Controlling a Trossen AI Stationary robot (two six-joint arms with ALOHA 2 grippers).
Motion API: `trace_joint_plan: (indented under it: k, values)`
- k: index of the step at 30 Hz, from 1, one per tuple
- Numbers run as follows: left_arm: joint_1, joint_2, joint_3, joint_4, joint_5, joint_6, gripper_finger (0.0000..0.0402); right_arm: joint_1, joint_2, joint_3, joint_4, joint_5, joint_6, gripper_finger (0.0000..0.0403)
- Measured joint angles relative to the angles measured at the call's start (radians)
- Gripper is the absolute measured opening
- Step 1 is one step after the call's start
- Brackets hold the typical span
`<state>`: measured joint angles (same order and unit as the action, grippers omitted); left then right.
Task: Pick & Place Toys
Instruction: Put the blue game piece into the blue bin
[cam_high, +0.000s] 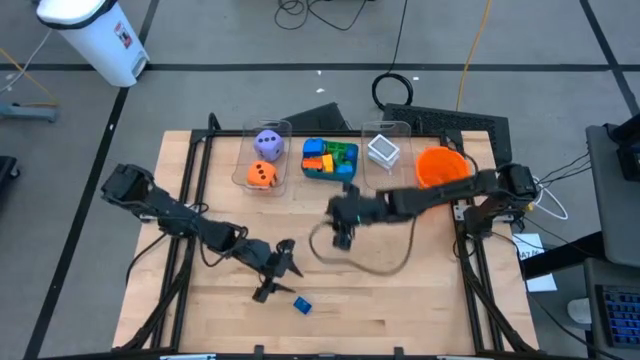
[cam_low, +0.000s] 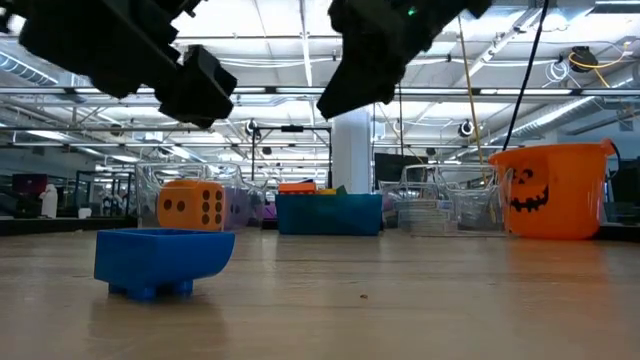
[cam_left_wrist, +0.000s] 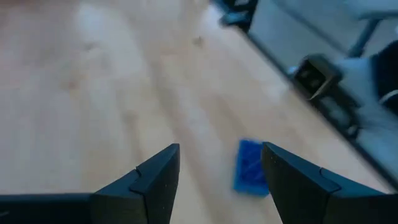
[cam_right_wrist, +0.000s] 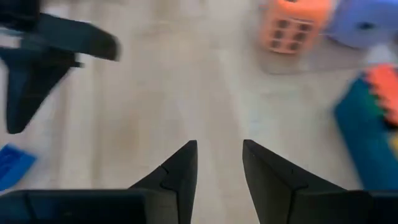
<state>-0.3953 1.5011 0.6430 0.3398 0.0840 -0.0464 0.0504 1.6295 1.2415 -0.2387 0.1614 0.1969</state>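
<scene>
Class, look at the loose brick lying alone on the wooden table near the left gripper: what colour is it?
The brick is blue, plainest in the low view.

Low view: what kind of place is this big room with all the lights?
Probably a big robot lab or workshop. Long ceiling light strips run over rows of desks, cables trail across the grey floor, and two robot arms work at a wooden table with toys.

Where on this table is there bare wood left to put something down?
The front right, between the blue brick and the table's right edge, is bare. The back edge is crowded: dice bin, teal tray, card bin, orange bowl.
</scene>
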Motion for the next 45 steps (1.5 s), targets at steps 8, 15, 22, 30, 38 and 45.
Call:
trace_joint_plan:
  k: [8, 15, 22, 30, 38, 45]
  values:
    - [-0.115, 0.090, 0.001, 0.111, -0.087, -0.058, 0.0230, 0.237, -0.003, -0.218, 0.322, 0.203, 0.055, 0.0123]
    - [-0.167, 0.155, 0.008, 0.167, -0.198, -0.073, 0.0230, 0.347, 0.023, -0.479, 0.868, 0.202, 0.147, 0.0133]
    - [-0.173, 0.229, 0.088, 0.119, -0.189, -0.094, 0.0230, 0.393, 0.057, -0.571, 1.134, 0.204, 0.135, 0.0152]
    - [-0.173, 0.293, 0.138, 0.024, -0.189, -0.094, 0.0230, 0.394, 0.056, -0.571, 1.133, 0.204, 0.126, 0.0193]
    - [-0.177, 0.312, 0.139, -0.010, -0.190, -0.094, 0.0230, 0.377, 0.056, -0.571, 1.117, 0.204, 0.131, 0.0213]
    - [-0.177, 0.312, 0.139, -0.023, -0.198, -0.093, 0.0230, 0.375, 0.056, -0.571, 1.110, 0.204, 0.132, 0.0209]
